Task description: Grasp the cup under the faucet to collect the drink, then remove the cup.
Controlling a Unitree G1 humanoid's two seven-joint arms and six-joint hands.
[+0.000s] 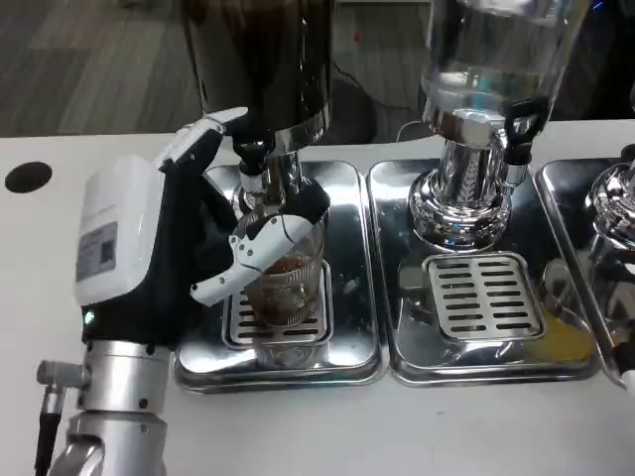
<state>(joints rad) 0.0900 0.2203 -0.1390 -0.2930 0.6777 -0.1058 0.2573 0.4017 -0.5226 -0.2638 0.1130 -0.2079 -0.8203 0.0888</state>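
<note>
The clear ribbed cup (286,283) is standing on the slotted grate (278,322) of the left drip tray (352,297), directly beneath the faucet (254,169) of the dark dispenser (266,59). A shallow layer of brown drink is sitting in the cup's lower part. The left hand (198,248) is gripping the cup: white-and-black fingers (253,253) are wrapping across its near side, while another finger (198,139) is reaching up beside the faucet. The silver left forearm (114,416) is rising from the lower left edge over the white bench (298,436).

To the right, a second steel tray (486,362) is carrying its own grate (486,296) and the chrome base (466,198) of a clear-tank dispenser (496,50); a yellowish patch (568,342) is lying at that tray's right front. A third tray (595,258) is showing at the right border. At the lower right edge a small white piece (625,372) is showing; whether it is the right hand, and how it is set, cannot be told. A black round mark (27,177) is lying on the bench at far left.
</note>
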